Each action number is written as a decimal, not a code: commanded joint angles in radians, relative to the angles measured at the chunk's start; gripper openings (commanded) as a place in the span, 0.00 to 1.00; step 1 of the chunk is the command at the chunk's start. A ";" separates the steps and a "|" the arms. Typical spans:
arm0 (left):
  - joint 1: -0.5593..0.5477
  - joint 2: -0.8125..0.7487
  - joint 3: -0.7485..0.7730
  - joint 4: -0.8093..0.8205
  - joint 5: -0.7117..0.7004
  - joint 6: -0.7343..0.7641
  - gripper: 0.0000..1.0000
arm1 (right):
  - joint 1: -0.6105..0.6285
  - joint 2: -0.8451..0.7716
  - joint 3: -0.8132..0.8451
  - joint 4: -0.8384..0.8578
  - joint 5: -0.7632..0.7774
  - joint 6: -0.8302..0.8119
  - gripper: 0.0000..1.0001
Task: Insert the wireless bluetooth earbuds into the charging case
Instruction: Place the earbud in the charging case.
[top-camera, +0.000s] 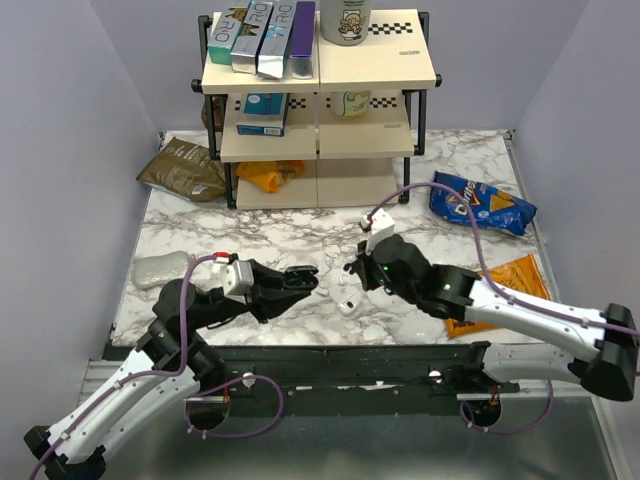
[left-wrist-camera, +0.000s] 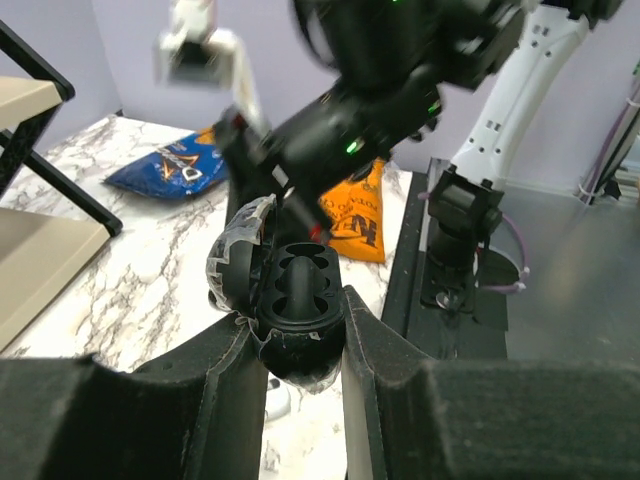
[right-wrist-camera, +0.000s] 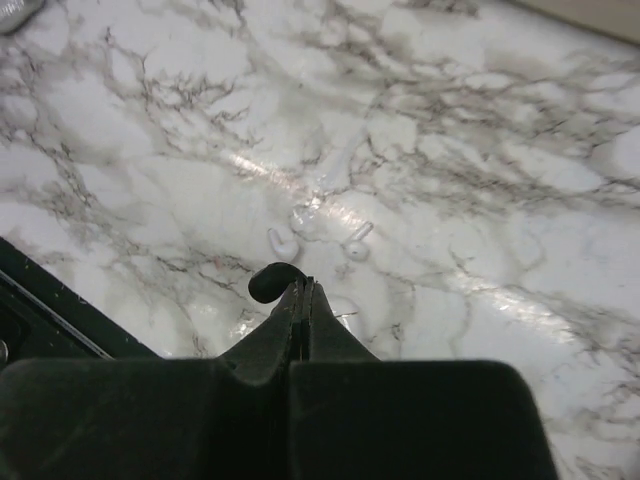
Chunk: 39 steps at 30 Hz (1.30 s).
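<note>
Two pincers meet near the front middle of the marble bench (top-camera: 290, 235). The left pincer (left-wrist-camera: 298, 315) is narrowed on a black charging case (left-wrist-camera: 300, 290), gripping its lower shell from both sides. The case is lifted off the bench with its lid (left-wrist-camera: 235, 265) swung open to the back and its moulded wells facing up. Whether a bud already sits in a well cannot be told.

The right pincer (right-wrist-camera: 300, 285) is pressed fully together and holds one black earbud (right-wrist-camera: 268, 284). The bud's rounded head sticks out to one side of the fingertips, above the marble. From overhead this pincer sits just right of the case. In the left wrist view its tip is beyond the case, not over the open wells.

On the bench below the right pincer lie two small white pieces (right-wrist-camera: 283, 243), shaped like earbuds and set near each other. A second black bud is not identifiable.

Farther back stands a shelf rack (top-camera: 320, 100) of boxes, with a blue chip bag (top-camera: 480, 205) and an orange bag (top-camera: 520, 280) on the right.
</note>
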 joint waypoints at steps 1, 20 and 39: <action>-0.003 0.065 0.017 0.156 -0.036 -0.002 0.00 | -0.001 -0.156 0.060 -0.140 0.145 -0.124 0.00; 0.039 0.540 0.175 0.552 0.243 -0.076 0.00 | 0.070 -0.477 0.244 -0.241 0.081 -0.460 0.01; 0.094 0.869 0.275 0.942 0.443 -0.395 0.00 | 0.082 -0.423 0.256 -0.129 -0.106 -0.533 0.01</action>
